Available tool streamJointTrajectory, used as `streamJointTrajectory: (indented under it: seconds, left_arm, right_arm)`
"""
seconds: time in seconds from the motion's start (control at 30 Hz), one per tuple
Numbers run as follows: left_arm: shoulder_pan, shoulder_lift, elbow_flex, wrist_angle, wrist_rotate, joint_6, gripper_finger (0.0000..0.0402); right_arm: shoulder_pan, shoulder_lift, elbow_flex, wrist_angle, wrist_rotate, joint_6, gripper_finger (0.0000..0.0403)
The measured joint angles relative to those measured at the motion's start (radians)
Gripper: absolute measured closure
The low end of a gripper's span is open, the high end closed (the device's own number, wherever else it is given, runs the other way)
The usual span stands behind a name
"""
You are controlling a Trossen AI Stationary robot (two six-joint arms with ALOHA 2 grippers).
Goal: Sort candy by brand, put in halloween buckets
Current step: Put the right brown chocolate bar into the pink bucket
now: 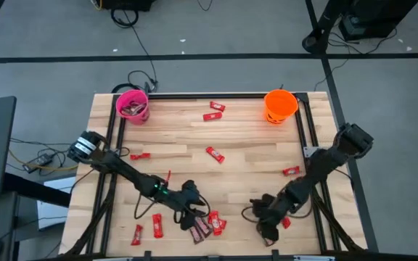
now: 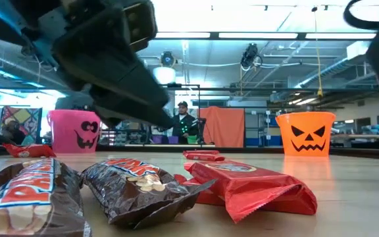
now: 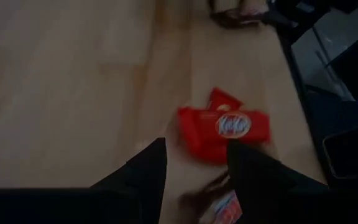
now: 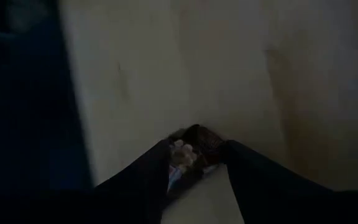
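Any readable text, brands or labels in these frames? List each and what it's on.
"KitKat": white logo on the red wrapper ahead of the left pincer, left wrist view.
Large red-and-white letters on the brown wrapper at front, low view: cut off, not readable.
Printing on the second brown wrapper and the red bar beside it: too blurred to read.
Pink bucket and orange bucket: only jack-o'-lantern faces, no words.
High view: nothing legible.

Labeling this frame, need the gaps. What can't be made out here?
- Orange bucket: contents can't be made out from above; low view shows only its wall.
- Right gripper: a dark wrapper sits between its fingers, too dim to read the brand or confirm a grip.
- Left gripper: hangs above a red bar; low view blurs the arm.
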Motion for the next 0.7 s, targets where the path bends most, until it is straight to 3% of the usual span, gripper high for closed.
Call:
streamJointTrajectory:
  seconds: [0.17,0.27,0.5,0.7]
  left_arm:
    - [0.005,0.010,0.044,-0.116,-0.098,0.002,0.0229]
    - [0.017,0.018,0.082,-0.175,-0.116,0.006,0.0229]
    - [0.027,0.006,0.125,-0.285,-0.144,-0.006,0.0229]
    - [0.016,0.006,0.140,-0.292,-0.146,-0.015,0.0229]
  right_arm:
    - [0.074,0.034,0.132,-0.274,0.097,0.072,0.0232]
    - [0.109,0.074,0.231,-0.351,0.133,0.061,0.0232]
    - [0.138,0.216,0.444,-0.525,0.164,-0.143,0.0232]
    - [0.180,0.206,0.523,-0.685,0.278,-0.337,0.0232]
